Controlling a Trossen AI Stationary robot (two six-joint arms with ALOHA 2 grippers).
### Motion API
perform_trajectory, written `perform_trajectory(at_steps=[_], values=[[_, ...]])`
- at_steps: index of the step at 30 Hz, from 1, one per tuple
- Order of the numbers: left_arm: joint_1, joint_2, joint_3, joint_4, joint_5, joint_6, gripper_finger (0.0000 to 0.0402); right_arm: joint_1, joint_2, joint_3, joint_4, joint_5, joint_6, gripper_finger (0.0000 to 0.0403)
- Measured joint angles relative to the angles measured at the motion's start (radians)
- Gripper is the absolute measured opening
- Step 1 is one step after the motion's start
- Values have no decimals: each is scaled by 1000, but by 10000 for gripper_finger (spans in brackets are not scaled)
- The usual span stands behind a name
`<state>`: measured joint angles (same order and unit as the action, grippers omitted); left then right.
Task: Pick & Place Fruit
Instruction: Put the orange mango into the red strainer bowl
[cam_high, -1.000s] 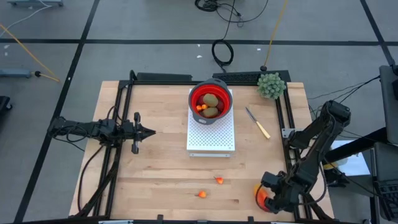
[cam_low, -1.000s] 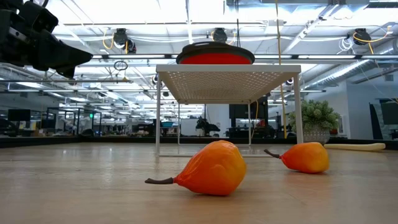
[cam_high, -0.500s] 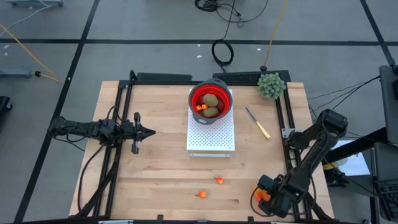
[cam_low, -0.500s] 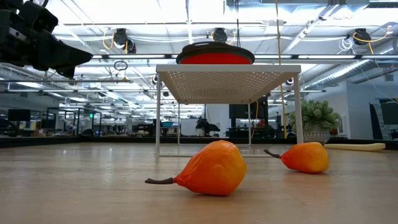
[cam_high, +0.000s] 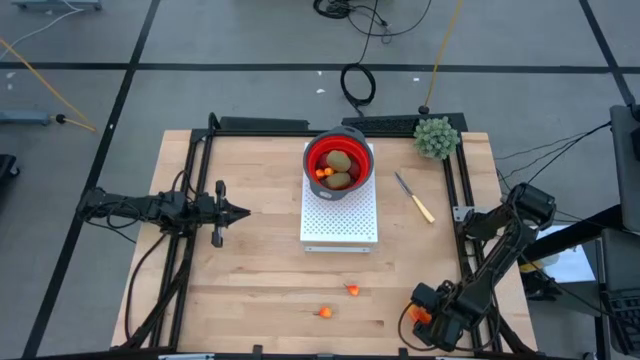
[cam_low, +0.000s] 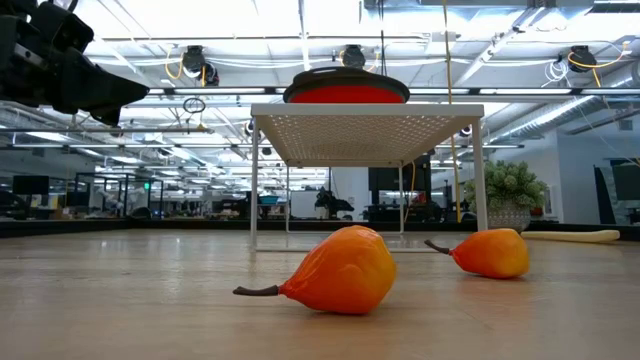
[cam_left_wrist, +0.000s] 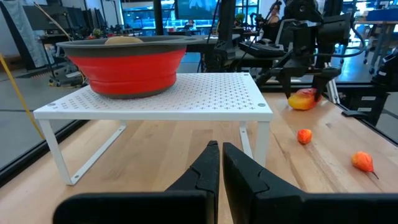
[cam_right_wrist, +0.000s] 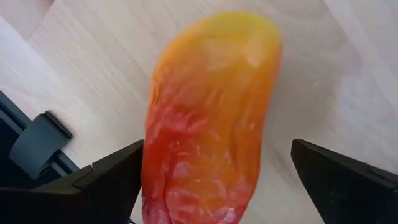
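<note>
While the left gripper (cam_high: 240, 211) hangs over the left half of the bench (cam_high: 260, 270) with its jaws pressed together and holding nothing, the right gripper (cam_high: 418, 314) is down at the front right corner, its jaws spread wide on either side of the large red-orange oblong fruit (cam_right_wrist: 208, 118). In the right wrist view that fruit lies on the wood between the two dark fingers (cam_right_wrist: 102, 180), nearer to one of them than to the other; whether it touches that one cannot be told. A white perforated rack (cam_high: 340, 215) stands near the middle of the bench, and on its far end sits a red bowl (cam_high: 339, 162) with a dark rim. Inside the bowl lie two brown-green oval fruits (cam_high: 340, 160) and two small orange pieces (cam_high: 322, 173). Two small orange pear-shaped fruits with thin stems rest on the bare wood in front of the rack: one (cam_high: 352, 290) closer to it, the other (cam_high: 325, 312) nearer the front edge and slightly to the left. A yellow-handled knife (cam_high: 414, 197) lies right of the rack, and a green spiky ball plant (cam_high: 436, 137) stands at the far right corner.
</note>
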<state>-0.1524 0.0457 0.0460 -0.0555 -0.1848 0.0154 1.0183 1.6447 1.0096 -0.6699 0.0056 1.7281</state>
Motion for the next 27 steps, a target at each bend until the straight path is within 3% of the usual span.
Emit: perform_trajectory(at_steps=[7,27], values=[[0,0,0,0,0,-1,19,0,0,0,15,51,-12,389],[0,0,0,0,0,-1,19,0,0,0,15,48,-82,389]])
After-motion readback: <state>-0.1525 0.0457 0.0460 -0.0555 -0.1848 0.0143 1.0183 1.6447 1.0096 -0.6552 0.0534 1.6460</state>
